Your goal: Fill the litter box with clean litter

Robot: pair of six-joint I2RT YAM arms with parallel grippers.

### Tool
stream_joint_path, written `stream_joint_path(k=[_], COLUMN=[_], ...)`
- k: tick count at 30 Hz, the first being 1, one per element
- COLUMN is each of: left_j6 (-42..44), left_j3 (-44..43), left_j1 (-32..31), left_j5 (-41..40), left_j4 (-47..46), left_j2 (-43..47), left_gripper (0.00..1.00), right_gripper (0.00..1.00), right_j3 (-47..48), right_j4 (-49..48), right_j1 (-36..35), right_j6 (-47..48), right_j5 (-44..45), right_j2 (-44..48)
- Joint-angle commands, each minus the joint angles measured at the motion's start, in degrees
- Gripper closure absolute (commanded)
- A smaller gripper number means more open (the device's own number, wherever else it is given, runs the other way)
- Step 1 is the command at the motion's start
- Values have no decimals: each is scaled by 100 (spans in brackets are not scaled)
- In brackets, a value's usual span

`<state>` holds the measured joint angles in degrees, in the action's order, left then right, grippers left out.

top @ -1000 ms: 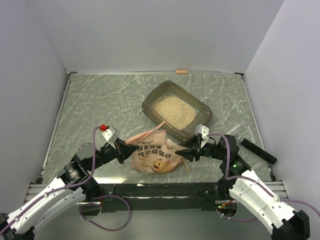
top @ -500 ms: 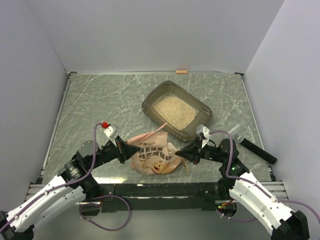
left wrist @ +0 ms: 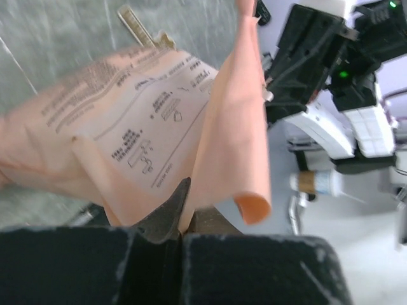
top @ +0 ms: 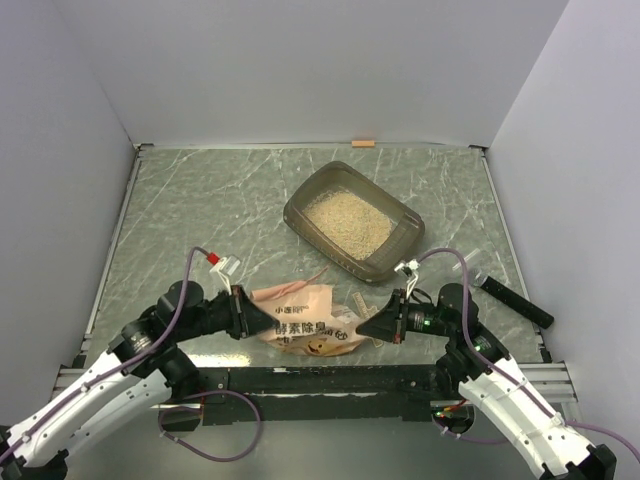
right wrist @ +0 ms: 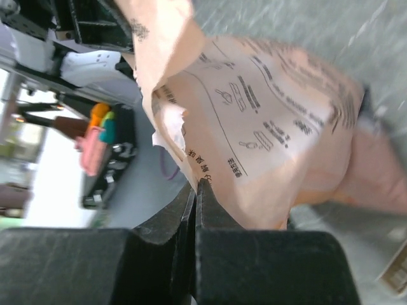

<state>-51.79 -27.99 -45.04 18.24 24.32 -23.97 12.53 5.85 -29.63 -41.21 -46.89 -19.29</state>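
The dark brown-grey litter box [top: 400,222] stands right of centre, with pale beige litter [top: 347,222] spread inside it. The crinkled orange-pink bag [top: 305,320] hangs near the table's front edge, held between both grippers. My left gripper [top: 262,320] is shut on the bag's left edge; in the left wrist view the bag [left wrist: 159,133] fills the frame above the gripper [left wrist: 183,213]. My right gripper [top: 362,327] is shut on the bag's right edge; the right wrist view shows the bag [right wrist: 273,127] pinched at the gripper [right wrist: 198,190].
A small tan strip [top: 352,305] lies on the table by the bag's right side. Another small orange piece [top: 363,143] lies at the back wall. A black bar [top: 515,301] lies at the right edge. White walls enclose the table on three sides.
Both grippers have pulled back toward the front edge and lower, carrying the bag away from the litter box. The tan strip now shows uncovered on the table.
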Motion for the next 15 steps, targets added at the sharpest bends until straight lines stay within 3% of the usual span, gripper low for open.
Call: stream_joint_path(k=[1, 7, 11, 15], left_j6=[-797, -763, -683, -508], left_j3=[171, 83, 337, 391], left_j1=[-5, -5, -5, -5], left_j5=[504, 355, 452, 496], left_j4=[1081, 2365, 2710, 2815], left_j2=[418, 885, 692, 419], left_gripper=[99, 99, 99, 99], right_gripper=[100, 100, 100, 100], right_j3=[22, -181, -269, -488], right_j4=[927, 1814, 2306, 2140], right_j1=[10, 18, 18, 18], right_j6=[-1090, -1143, -925, -1029], right_j5=[-434, -452, -285, -285], right_j2=[-40, 224, 84, -92])
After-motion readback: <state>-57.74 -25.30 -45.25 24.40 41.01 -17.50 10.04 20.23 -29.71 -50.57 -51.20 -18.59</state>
